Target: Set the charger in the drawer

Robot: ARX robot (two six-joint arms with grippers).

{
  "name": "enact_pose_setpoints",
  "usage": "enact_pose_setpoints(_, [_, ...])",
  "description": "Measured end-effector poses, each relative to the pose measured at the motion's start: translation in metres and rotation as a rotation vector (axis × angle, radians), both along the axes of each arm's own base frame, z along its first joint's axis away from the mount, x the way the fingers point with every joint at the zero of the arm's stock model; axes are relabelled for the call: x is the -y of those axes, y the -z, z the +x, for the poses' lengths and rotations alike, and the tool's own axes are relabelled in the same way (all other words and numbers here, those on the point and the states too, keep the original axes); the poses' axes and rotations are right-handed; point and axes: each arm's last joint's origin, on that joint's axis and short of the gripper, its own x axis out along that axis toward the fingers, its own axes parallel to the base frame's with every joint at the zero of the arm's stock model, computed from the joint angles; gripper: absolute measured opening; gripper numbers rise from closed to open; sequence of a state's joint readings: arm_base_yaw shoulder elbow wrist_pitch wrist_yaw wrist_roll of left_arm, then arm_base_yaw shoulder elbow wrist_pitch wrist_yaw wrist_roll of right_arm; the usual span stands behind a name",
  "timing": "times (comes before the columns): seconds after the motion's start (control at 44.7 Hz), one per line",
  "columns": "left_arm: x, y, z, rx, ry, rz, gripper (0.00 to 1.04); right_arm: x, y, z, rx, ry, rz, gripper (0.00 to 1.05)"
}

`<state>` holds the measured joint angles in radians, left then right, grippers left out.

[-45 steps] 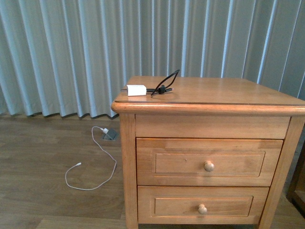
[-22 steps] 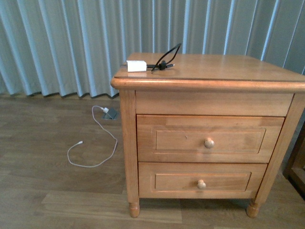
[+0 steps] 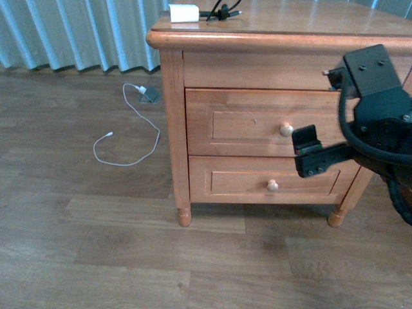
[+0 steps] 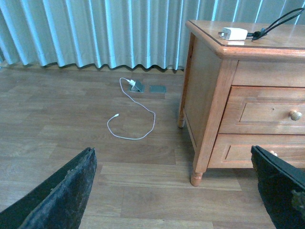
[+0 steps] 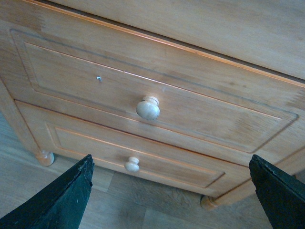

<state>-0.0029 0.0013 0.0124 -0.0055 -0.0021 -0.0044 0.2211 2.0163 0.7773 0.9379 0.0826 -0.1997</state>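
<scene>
Drawer [image 3: 244, 122] shut, right hand [image 3: 304, 153] newly beside knob [image 3: 286, 129]

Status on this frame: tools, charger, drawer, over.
Left tool open, empty. Right tool open, short of drawer knob. Charger on nightstand top, drawer shut. Nothing blocking the knob.

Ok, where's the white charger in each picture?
Front view: charger at the top edge, on the left side of the nightstand top.
Left wrist view: charger on the nightstand top, near its corner.
Right wrist view: not in it.
Shared landmark: the upper knob, seen in all three.
</scene>
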Motion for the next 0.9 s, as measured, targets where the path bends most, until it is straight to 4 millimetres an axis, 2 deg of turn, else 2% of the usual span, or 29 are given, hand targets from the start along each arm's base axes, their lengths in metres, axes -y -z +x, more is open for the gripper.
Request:
enact_pose_setpoints(0.201, [0.0,0.0,0.0,0.0,0.0,0.0,0.99,-0.013,0.024,0.037,0.003,0.007,-0.018,0.96])
enact_pose_setpoints(0.47, [0.0,0.0,0.0,0.0,0.0,0.0,0.99,-0.024,0.048,0.075,-0.018,0.026,-0.038,0.96])
enact_pose_setpoints(0.671, [0.0,0.0,0.0,0.0,0.0,0.0,0.99,-0.029,0.055,0.094,-0.011,0.054,-0.038,0.96])
enact_pose_setpoints(0.895, [0.0,0.0,0.0,0.0,0.0,0.0,0.99,-0.03,0.063,0.098,-0.015,0.103,-0.026,0.96])
